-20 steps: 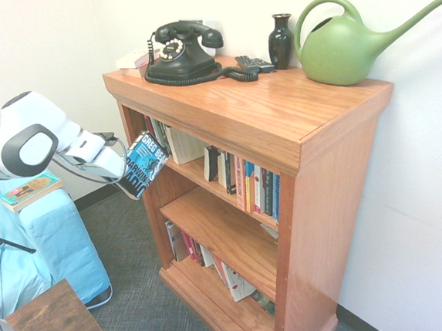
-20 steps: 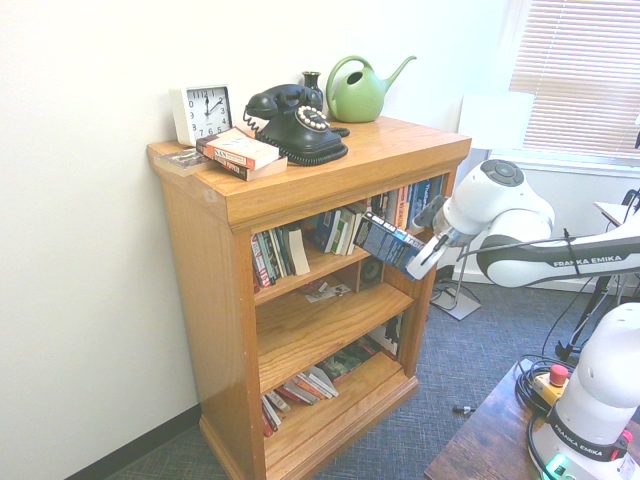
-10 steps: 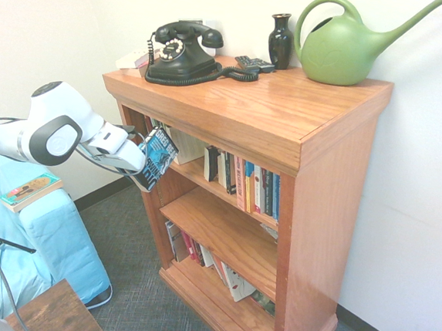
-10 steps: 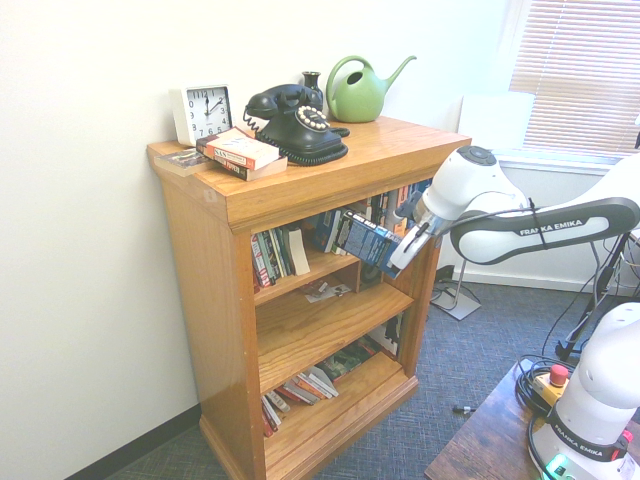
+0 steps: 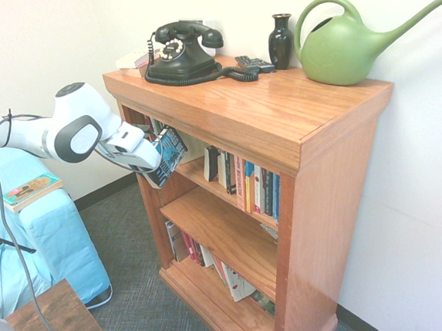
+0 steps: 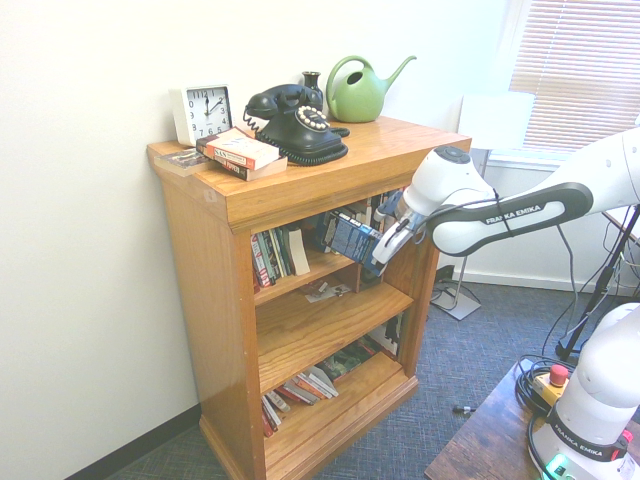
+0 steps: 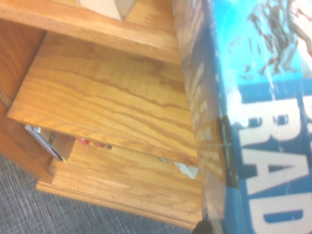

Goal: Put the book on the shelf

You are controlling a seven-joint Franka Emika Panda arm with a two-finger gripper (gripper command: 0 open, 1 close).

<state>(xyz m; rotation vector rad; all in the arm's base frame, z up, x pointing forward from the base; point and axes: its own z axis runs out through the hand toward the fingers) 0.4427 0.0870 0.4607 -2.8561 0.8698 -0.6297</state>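
My gripper (image 5: 153, 162) is shut on the book (image 5: 169, 153), a thick paperback with a blue-teal and black cover. It hangs tilted at the left front of the bookcase's upper opening. The shelf (image 5: 198, 179) is the top inner board, lined with upright books (image 5: 250, 187). From the other side the book (image 6: 349, 238) pokes into that opening over the shelf (image 6: 322, 266), with the gripper (image 6: 385, 245) behind it. Up close, the book's (image 7: 263, 126) blue cover and white letters fill one side of the wrist view, over the middle board (image 7: 112, 97).
On top of the bookcase stand a black telephone (image 5: 180, 52), a dark vase (image 5: 280, 40), a green watering can (image 5: 341, 46), a clock (image 6: 203, 112) and stacked books (image 6: 240, 153). A blue-covered seat (image 5: 37, 235) carries a thin book (image 5: 29, 190).
The arm has carried the book right and slightly up, from out in front of the bookcase to the mouth of its upper opening. The grip has stayed shut.
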